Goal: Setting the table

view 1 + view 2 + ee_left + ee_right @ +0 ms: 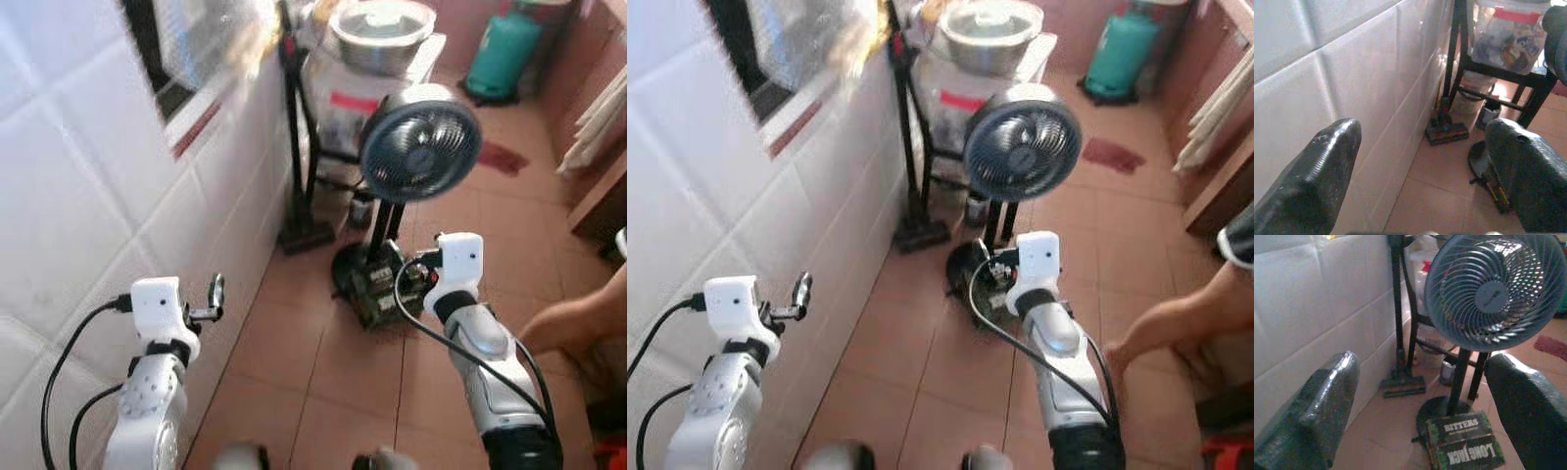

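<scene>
No tableware or table is in sight. My left gripper is held up close to the white tiled wall. In the left wrist view its black fingers stand wide apart with nothing between them. My right gripper is raised over the floor and points at a standing fan. Its fingers are open and empty too. A steel pot with a lid sits on a black stand beyond the fan.
A green carton printed BITTERS and LONG JACK lies at the fan's base. A plastic container rests on the stand. A green gas cylinder stands at the far right. A person's bare leg shows at the right over the terracotta floor.
</scene>
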You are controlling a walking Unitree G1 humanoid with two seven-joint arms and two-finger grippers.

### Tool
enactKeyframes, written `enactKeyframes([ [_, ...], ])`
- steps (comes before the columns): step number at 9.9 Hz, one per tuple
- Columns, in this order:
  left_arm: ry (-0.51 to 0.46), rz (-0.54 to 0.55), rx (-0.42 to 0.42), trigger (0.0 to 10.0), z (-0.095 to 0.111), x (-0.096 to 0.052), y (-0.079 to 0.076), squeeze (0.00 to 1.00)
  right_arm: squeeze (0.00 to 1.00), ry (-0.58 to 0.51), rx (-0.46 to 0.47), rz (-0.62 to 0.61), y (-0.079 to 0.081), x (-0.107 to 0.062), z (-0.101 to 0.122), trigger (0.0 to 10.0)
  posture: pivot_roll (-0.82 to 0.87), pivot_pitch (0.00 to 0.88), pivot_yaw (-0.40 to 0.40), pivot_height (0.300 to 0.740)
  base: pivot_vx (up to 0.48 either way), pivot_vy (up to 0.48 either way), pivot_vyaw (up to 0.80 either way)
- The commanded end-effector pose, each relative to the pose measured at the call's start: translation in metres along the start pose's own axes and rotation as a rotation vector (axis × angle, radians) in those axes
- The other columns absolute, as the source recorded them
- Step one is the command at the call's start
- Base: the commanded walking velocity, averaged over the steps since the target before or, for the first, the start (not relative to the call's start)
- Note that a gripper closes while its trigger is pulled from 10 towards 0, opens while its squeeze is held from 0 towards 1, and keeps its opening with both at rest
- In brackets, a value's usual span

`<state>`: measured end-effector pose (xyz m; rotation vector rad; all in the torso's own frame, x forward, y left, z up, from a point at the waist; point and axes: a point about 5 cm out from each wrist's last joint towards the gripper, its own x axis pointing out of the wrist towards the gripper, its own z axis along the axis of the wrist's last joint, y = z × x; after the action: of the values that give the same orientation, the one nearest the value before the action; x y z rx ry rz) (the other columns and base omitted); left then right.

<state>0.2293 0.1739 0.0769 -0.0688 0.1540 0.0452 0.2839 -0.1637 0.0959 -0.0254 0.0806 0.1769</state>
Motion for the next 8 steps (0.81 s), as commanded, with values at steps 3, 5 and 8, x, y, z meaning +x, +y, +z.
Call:
enactKeyframes([
  [3,-0.002,0.011,-0.001,10.0,0.0028,-0.0012,0.0018,0.00,0.00,-0.014,-0.004,0.008,0.0001,-0.0007,0.0052,10.0,0.08,0.000,0.025,0.740,-0.365,0.206,0.00],
  [5,0.000,0.006,0.003,10.0,0.0029,-0.0008,0.0019,0.00,0.00,-0.015,-0.005,0.007,0.0006,-0.0007,0.0053,10.0,0.08,0.000,0.024,0.740,-0.328,0.354,0.00],
  [8,0.006,-0.005,0.001,10.0,0.0031,0.0003,0.0006,0.00,0.00,-0.012,-0.013,-0.005,-0.0005,-0.0008,0.0052,10.0,0.07,0.000,0.027,0.740,-0.320,0.361,0.00],
])
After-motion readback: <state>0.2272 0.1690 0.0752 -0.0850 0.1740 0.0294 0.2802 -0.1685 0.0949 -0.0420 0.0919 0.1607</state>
